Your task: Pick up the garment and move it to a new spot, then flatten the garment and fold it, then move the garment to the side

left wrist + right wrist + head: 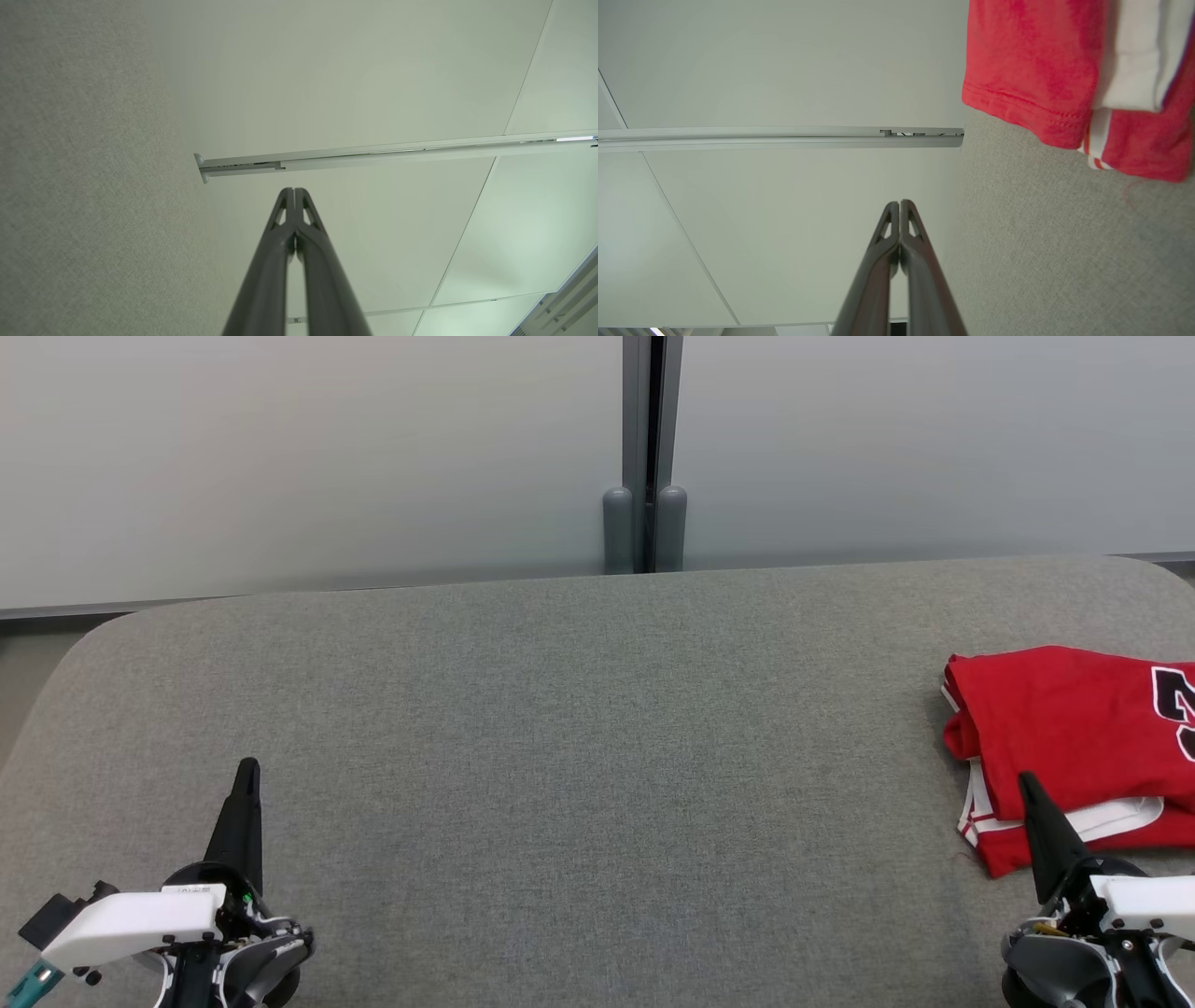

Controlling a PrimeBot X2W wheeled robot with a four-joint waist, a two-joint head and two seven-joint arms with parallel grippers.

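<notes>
The garment (pixel 1074 737) is a red jersey with white trim and a dark number, lying folded at the right edge of the grey padded table (pixel 579 728). Its red hem and white band also show in the right wrist view, garment (pixel 1031 70), at the upper right. My right gripper (pixel 1027 784) is shut and empty at the lower right, its tip seen against the garment's left part. In its own view, the right gripper (pixel 900 203) has both fingers pressed together. My left gripper (pixel 248 767) is shut and empty at the lower left, far from the garment; left gripper (pixel 294 190) shows the same.
Pale frosted wall panels stand behind the table, joined by a grey post (pixel 644 457) at the middle. The table's far corners are rounded. Broad bare grey surface lies between the two grippers.
</notes>
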